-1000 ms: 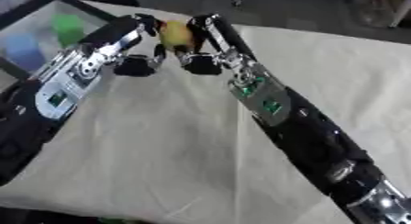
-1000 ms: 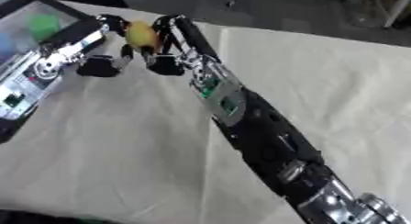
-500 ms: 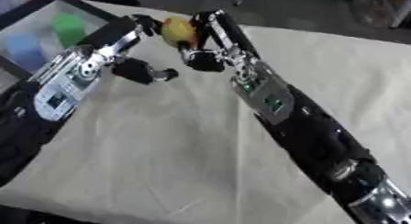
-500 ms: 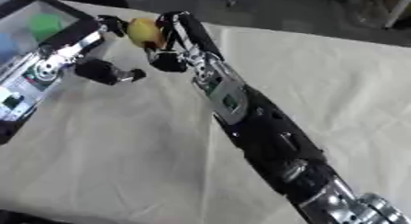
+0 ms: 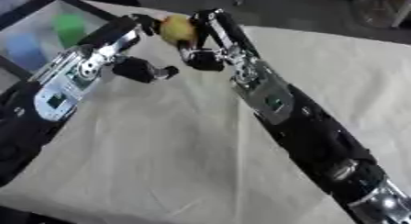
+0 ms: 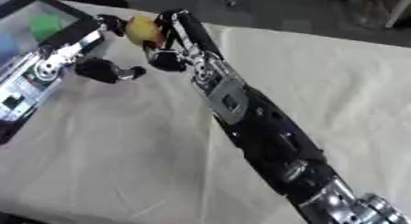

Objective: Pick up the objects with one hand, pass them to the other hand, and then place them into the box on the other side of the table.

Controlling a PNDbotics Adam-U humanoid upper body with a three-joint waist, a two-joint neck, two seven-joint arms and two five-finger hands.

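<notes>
Cream cloth-covered table (image 5: pixel 176 163), creased, dark floor (image 5: pixel 321 14) beyond its far edge

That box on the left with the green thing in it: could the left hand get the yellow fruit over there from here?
Probably yes: the left hand touches the yellow fruit beside the box, nothing between.

head stereo pair, looking down, sharing table (image 5: pixel 160 163).
</notes>
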